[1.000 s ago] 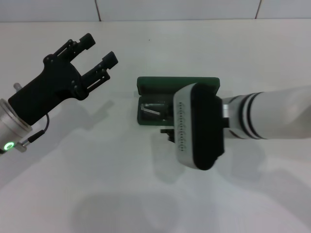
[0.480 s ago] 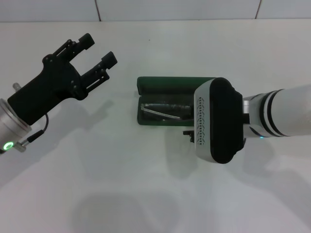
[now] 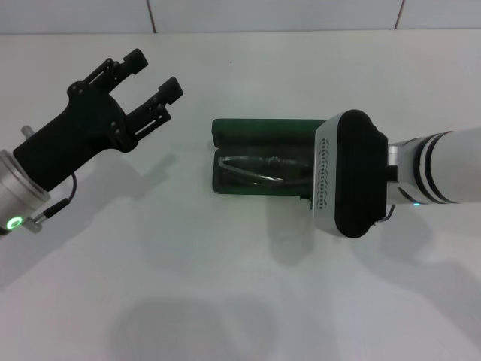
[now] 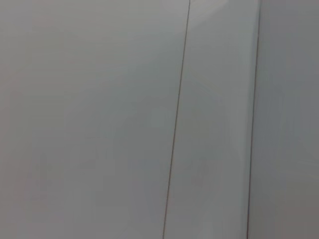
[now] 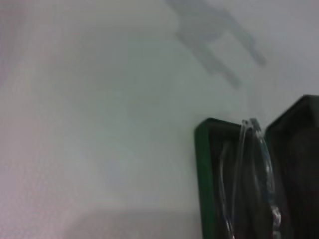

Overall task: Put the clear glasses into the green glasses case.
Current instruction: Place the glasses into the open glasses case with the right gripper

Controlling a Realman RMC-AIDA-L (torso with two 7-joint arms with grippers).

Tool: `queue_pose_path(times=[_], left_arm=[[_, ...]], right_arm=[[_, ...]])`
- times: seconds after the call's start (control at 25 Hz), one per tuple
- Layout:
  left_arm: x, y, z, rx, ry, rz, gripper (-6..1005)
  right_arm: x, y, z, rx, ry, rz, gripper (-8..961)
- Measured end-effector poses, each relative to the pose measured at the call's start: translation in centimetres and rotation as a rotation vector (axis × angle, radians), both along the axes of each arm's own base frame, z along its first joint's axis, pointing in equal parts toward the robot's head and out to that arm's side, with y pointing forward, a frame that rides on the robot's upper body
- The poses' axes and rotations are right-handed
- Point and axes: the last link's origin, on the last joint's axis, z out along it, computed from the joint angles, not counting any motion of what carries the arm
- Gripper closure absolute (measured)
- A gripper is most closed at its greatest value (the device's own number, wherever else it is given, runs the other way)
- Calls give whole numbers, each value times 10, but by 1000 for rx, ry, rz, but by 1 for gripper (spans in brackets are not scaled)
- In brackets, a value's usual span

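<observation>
Lying folded in the open, rounded green glasses case (image 3: 259, 158), clear glasses (image 3: 259, 171), left end effector (image 3: 150, 80) spread wide, right end effector's state hidden.

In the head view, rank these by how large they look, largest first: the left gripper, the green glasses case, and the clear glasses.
1. Left gripper, though it is raised nearer the camera, so its lead is unsure.
2. Green glasses case, partly hidden by the right arm.
3. Clear glasses, lying inside the case.

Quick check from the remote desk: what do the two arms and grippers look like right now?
The left gripper is matte black with two slotted fingers, on a silver wrist with a green light and a thin black cable. The right gripper's fingers are hidden; its arm shows a white-and-black housing with a dotted strip, and a white forearm with black rings.
</observation>
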Motion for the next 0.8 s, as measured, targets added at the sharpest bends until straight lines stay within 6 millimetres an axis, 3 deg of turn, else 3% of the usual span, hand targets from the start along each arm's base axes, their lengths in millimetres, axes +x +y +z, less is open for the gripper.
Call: queue_pose_path(times=[0.52, 0.8], left_arm=[[2, 1, -2, -3, -4, -3, 227], [2, 0, -2, -4, -5, 1, 226]], right_arm=[[5, 9, -1, 35, 7, 10, 643], [1, 0, -2, 18, 13, 27, 643]])
